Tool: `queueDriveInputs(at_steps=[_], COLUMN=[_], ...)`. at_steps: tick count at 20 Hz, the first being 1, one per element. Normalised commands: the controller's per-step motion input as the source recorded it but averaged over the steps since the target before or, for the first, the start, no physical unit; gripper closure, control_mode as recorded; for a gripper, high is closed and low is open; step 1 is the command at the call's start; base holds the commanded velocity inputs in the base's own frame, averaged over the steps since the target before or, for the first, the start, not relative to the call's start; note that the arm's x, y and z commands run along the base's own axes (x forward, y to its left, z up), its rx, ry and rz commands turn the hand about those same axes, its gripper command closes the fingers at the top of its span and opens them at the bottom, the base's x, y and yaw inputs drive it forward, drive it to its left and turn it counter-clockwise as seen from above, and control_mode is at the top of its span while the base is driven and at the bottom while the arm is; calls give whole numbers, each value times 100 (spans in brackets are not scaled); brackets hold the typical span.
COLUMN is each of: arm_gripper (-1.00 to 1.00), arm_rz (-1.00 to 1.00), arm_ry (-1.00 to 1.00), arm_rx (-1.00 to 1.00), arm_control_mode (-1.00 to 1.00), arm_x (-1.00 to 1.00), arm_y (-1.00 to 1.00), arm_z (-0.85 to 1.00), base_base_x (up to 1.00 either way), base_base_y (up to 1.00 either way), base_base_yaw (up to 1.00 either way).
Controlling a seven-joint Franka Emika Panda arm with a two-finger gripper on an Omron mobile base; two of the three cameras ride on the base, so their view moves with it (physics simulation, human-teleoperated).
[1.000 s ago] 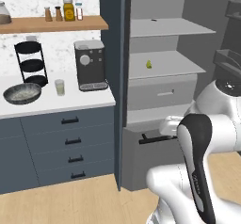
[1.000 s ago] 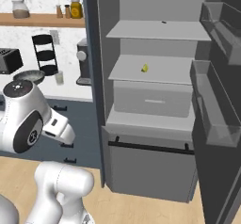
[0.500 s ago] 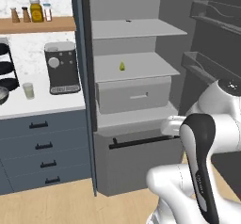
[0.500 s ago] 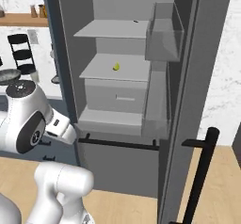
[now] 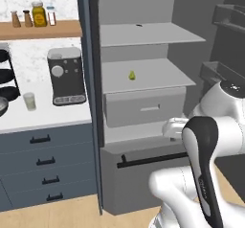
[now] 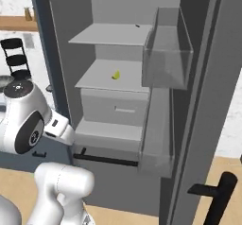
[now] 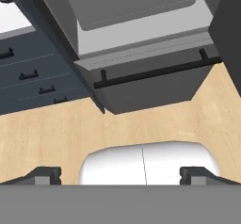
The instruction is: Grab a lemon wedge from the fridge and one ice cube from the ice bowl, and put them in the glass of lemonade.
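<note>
Yellow lemon wedge (image 5: 131, 75) lies alone on the middle shelf of the open fridge (image 5: 143, 40), above the drawer. The gripper (image 7: 120, 175), released wide and empty, should be raised and centred over it before closing.

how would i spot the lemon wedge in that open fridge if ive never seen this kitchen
Find the tall dark grey fridge standing open beside the counter with the coffee machine. Inside are two pale shelves above a grey drawer; look at the lower shelf, just over that drawer. The lemon wedge is the small yellow-green piece lying alone there, the only coloured thing in the grey interior.
</note>
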Motion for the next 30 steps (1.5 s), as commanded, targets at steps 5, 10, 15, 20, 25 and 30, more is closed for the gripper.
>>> queueDriveInputs(at_steps=[5,10,15,20,25,30], arm_gripper=[-100,-100,-100,-100,-100,-100], arm_rz=[0,0,1,7,5,1], arm_ry=[0,0,-2,-15,-17,-11], arm_rx=[0,0,0,0,0,-1], arm_control_mode=[100,100,-100,-100,-100,-100], arm_x=[0,0,7,50,60,52], arm_y=[0,0,-5,-28,-27,-1], arm_z=[0,0,-2,-18,-11,-1], base_base_x=[81,65,36,0,0,0], base_base_y=[-23,-21,-16,0,0,0], base_base_yaw=[6,8,6,0,0,0])
